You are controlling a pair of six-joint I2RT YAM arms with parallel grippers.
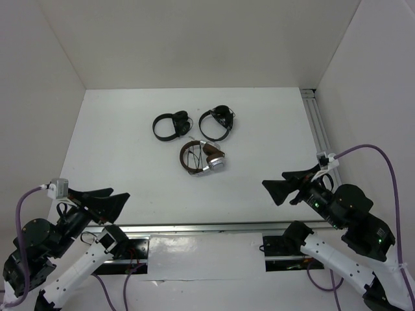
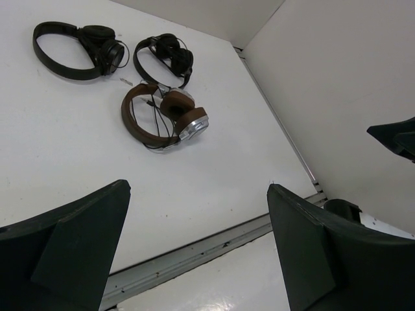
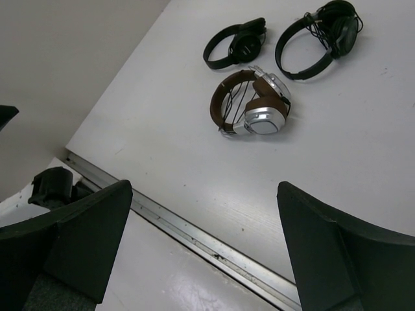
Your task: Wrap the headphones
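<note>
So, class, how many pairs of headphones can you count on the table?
3. One all-black pair sits on the left, a second all-black pair right of it, and the brown-and-silver headphones lie nearer than both. None seems hidden.

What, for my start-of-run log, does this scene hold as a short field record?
target: brown headphones, flat on the table, untouched
cable: black, loose, draped across them
others: left black headphones; right black headphones, both beyond the target
left tool: open, empty
right tool: open, empty
</note>
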